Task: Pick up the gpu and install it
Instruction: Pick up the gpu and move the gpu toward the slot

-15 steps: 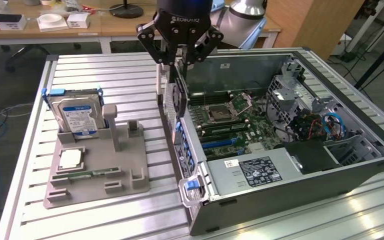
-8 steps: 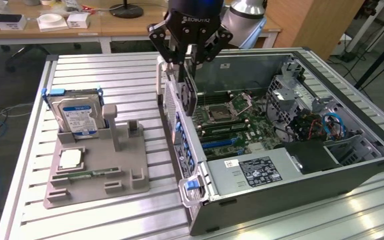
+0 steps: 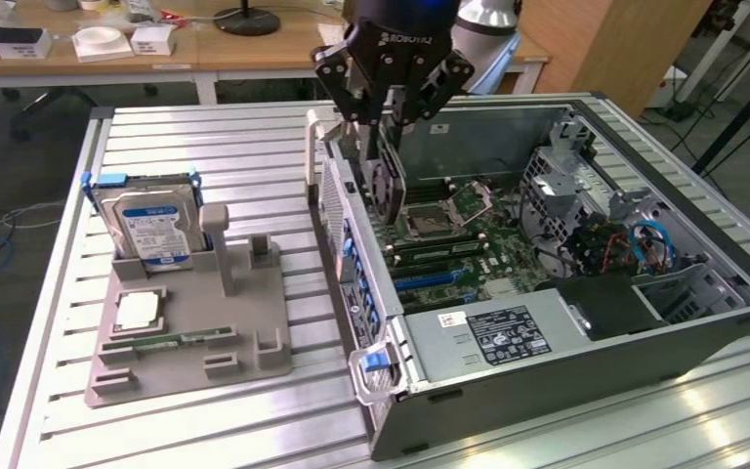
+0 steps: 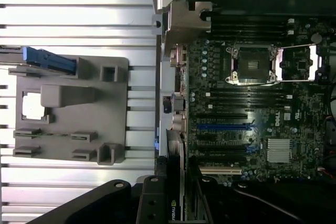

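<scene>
Black gripper (image 3: 383,132) around thin flat gpu (image 4: 176,171)

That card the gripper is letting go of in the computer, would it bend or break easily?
Probably stiff: the gpu stands straight in the computer without sagging. Likely fragile, being a thin circuit card. Stood on edge, it would probably tip.

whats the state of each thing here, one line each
computer case, on its side, side panel off
gripper, opening around the gpu
gpu, standing on edge at the computer case's rear wall, seating unclear
hard drive, upright in the grey holder
memory strip, standing on edge in the grey holder
</scene>
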Controlling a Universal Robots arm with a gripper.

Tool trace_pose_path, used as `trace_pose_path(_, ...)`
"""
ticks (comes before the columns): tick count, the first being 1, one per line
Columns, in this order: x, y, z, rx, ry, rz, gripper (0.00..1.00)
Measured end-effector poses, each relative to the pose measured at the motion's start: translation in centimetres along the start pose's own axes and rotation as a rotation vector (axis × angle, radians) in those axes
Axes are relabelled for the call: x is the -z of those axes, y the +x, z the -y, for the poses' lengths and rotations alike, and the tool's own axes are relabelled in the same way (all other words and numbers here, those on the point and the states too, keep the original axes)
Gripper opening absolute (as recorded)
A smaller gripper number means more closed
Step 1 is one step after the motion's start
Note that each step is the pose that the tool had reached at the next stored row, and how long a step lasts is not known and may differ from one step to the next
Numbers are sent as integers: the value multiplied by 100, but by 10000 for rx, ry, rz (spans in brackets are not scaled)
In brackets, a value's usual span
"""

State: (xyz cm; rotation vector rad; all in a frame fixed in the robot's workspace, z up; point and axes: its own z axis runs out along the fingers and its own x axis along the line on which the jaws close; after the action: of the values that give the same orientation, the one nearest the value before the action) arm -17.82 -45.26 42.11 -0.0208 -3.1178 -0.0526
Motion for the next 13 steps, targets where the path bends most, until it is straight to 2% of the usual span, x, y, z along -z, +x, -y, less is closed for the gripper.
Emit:
trace_pose_path(5, 3, -110, -2, 0, 0, 0, 26)
trace_pose_path(6, 5, -208, -3, 3, 0, -1, 26)
trace_pose_path(7, 6, -256, -4, 5, 0, 0, 26)
trace_pose_path(13, 9, -398, -6, 11, 0, 0, 26)
